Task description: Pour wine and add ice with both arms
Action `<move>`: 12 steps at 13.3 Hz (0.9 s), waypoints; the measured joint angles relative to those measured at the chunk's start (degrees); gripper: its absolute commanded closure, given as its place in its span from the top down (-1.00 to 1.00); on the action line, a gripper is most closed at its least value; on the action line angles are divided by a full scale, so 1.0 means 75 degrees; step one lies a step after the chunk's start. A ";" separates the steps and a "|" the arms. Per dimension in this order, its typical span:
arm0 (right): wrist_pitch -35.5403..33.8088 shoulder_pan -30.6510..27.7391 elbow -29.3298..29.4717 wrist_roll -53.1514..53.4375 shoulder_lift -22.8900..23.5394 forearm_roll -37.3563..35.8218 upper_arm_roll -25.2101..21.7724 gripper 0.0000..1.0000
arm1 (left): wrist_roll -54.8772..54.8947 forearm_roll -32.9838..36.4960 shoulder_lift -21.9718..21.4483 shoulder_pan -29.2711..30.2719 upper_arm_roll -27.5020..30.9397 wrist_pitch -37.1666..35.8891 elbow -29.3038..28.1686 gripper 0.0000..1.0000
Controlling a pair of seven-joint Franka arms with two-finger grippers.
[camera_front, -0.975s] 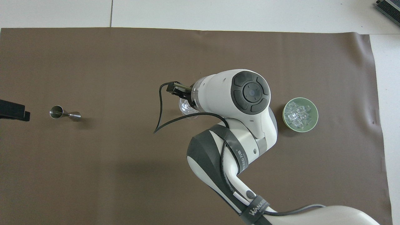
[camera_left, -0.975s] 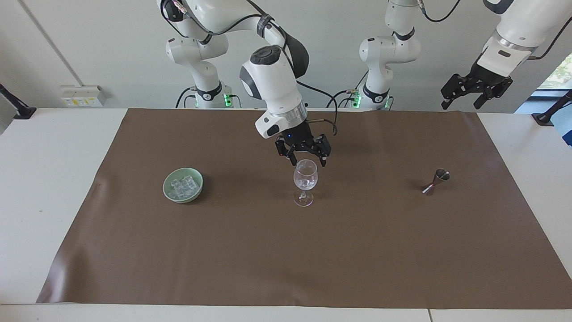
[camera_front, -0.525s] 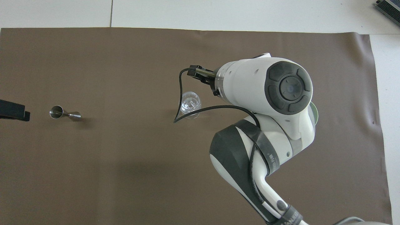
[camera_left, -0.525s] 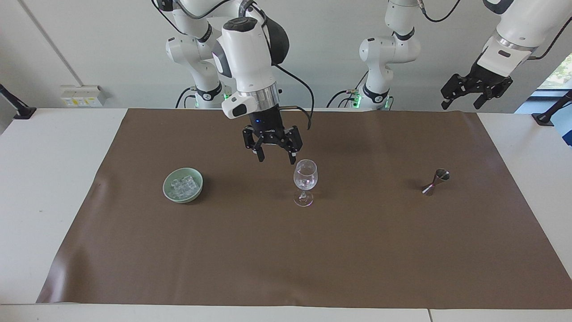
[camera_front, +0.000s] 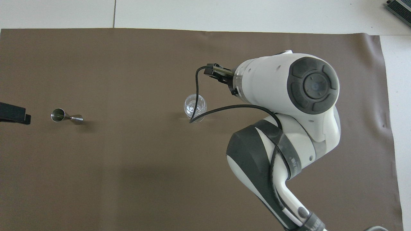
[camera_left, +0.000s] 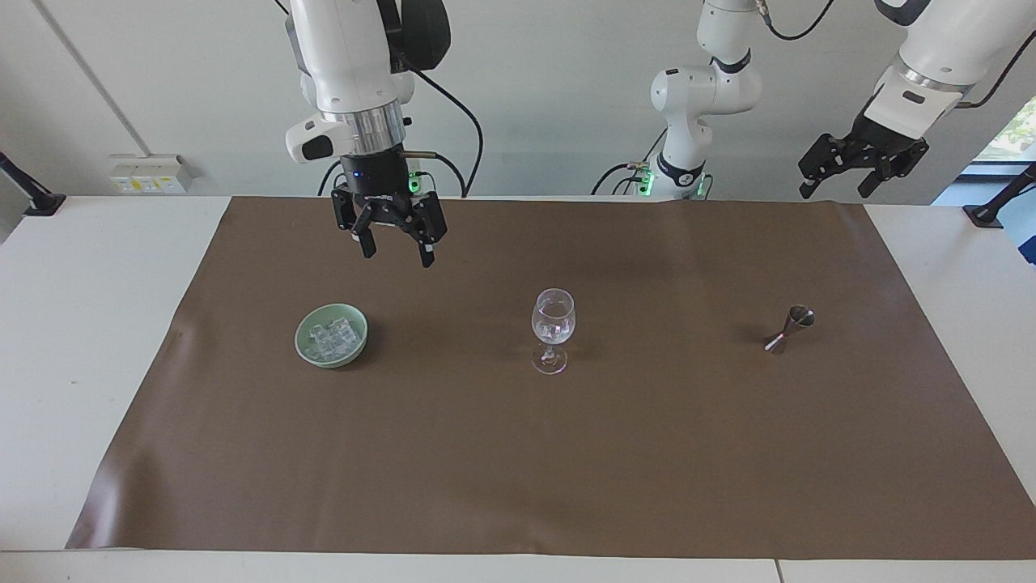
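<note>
A clear wine glass [camera_left: 553, 324] [camera_front: 195, 106] stands upright mid-mat, with something clear and glassy in its bowl. No wine shows in either view. A pale green bowl [camera_left: 331, 363] toward the right arm's end holds the ice [camera_left: 330, 340]; the right arm hides it in the overhead view. My right gripper [camera_left: 392, 247] hangs open and empty, high over the mat between the bowl and the glass. At its own end of the table, my left gripper [camera_left: 834, 190] waits raised, open and empty.
A small metal jigger [camera_left: 789, 329] [camera_front: 65, 116] stands upright toward the left arm's end. A brown mat [camera_left: 518, 470] covers most of the white table. The right arm's black cable [camera_front: 196, 96] loops over the glass in the overhead view.
My right gripper has risen from just above the glass and swung toward the right arm's end, staying open. Glass, bowl, jigger and left arm have not moved.
</note>
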 measured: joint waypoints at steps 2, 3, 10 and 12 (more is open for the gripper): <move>-0.0281 -0.0183 0.0000 0.0000 -0.0239 -0.0005 -0.0004 1.00 | 0.0000 0.0000 0.0000 -0.0001 -0.0043 0.0000 0.0000 1.00; -0.0423 -0.0318 0.0000 0.0000 -0.0353 -0.0005 -0.0007 1.00 | 0.0000 0.0000 0.0000 -0.0002 -0.0094 0.0003 0.0000 1.00; -0.1051 -0.0519 0.0001 -0.0700 -0.0778 -0.0004 -0.0819 1.00 | 0.0002 -0.0056 0.0318 0.0000 -0.0106 -0.0147 0.0341 1.00; -0.1372 -0.0523 0.0001 -0.1582 -0.0854 -0.0002 -0.1125 1.00 | 0.0003 -0.0058 0.0353 0.0000 -0.0104 -0.0148 0.0351 1.00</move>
